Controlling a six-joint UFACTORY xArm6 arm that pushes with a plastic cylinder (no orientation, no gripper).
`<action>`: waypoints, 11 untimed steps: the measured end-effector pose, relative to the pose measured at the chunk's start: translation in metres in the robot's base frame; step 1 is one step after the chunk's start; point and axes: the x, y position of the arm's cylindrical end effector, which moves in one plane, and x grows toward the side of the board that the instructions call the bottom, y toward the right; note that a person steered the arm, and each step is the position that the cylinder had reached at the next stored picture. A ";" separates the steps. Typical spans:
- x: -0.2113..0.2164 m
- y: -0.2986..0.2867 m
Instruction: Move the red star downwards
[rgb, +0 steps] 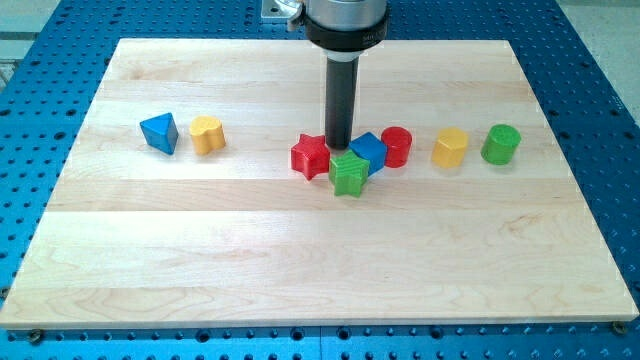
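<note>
The red star (310, 157) lies on the wooden board (300, 260) a little left of the middle, in the upper half. My tip (337, 149) stands just to the star's upper right, close to or touching it. The tip is wedged between the star, the green star (349, 174) below it and the blue cube (369, 151) at its right. The rod rises straight up to the dark arm end at the view's top.
A red cylinder (397, 146) sits next to the blue cube. A yellow hexagonal block (451, 147) and a green cylinder (500, 144) lie further right. A blue triangle (159, 132) and a yellow heart (207, 134) lie at the left.
</note>
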 end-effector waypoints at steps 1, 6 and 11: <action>0.009 0.036; 0.008 -0.045; 0.101 0.041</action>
